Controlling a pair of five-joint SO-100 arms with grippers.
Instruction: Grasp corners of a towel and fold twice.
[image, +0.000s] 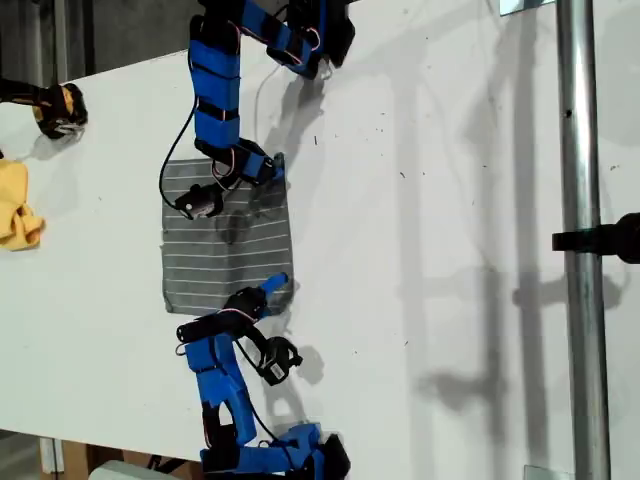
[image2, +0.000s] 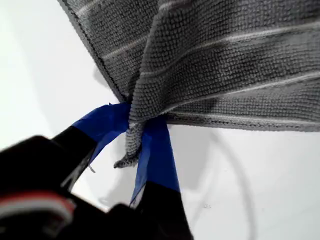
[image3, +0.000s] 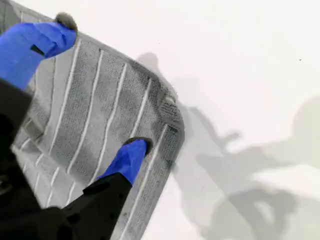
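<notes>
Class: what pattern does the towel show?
Grey towel with thin white parallel stripes, clearest in first wrist view.

The exterior view looks straight down on the white bench (image: 430, 200) from well above. Both wrist views ride close behind their claws, facing the bench. All three share the towel (image: 228, 245), toward nine o'clock of the exterior view's centre.

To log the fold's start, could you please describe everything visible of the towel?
The towel is soft grey cloth with thin white stripes, lying mostly flat on the white table. One corner is bunched and pinched in my first end effector; my second end effector stands open over another corner, both fingertips hovering above the cloth.
</notes>
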